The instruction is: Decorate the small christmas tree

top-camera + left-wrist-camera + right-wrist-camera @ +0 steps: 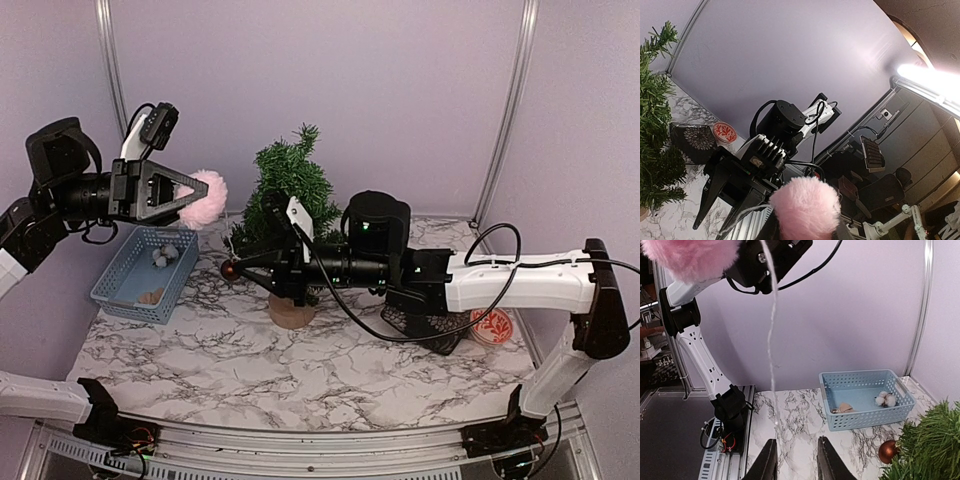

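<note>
The small christmas tree (290, 190), dark green with a tan wooden stump base (292, 312), stands mid-table; its branches show in the left wrist view (655, 125) and right wrist view (930, 440). My left gripper (196, 196) is raised left of the tree, shut on a pink fluffy pom-pom (207, 198) (805, 205) (690, 257). A thin white string (772, 340) hangs from it. My right gripper (243, 267) (795, 447) is open and empty in front of the tree, the string's end just above its left finger. A brown bauble (229, 270) (888, 451) sits by the tree's lower branches.
A light blue basket (120, 295) (865, 420) at the left holds a white cotton piece (165, 255) (885, 399) and a tan piece (152, 295) (844, 408). A black patterned item (430, 325) (690, 142) and a red patterned disc (490, 327) (725, 132) lie right of the tree.
</note>
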`<state>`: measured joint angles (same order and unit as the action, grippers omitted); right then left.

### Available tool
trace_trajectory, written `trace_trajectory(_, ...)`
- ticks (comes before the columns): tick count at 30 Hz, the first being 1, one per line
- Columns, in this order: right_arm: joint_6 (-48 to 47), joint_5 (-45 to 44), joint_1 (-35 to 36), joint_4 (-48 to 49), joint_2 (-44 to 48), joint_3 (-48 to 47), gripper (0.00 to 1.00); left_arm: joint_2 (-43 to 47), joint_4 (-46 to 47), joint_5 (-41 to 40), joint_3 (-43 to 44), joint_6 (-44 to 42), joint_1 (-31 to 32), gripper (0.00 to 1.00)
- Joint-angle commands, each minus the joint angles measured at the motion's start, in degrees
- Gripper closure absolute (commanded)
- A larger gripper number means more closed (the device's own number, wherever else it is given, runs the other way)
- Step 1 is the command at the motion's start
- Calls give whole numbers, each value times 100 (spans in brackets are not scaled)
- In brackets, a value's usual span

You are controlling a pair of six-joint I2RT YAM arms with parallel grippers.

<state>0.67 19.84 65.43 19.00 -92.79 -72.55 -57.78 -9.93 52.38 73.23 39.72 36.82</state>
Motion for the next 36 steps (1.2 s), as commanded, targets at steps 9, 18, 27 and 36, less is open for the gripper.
trace_trajectory(9,-55,-124,40,208,199,-188,93,-51,385,-74,-1,-17,27,100)
trace_trajectory(18,-104,-776,40,-386,595,162,100,23,-304,-962,-369,-653,18,100)
trace_trajectory(27,480,-1945,-120,-1421,1166,475,100,-144,-553,-1865,-895,-1164,18,100)
trace_trajectory(36,808,-2425,-362,-2346,681,59,100,-377,-632,-2557,-1185,-1527,18,100)
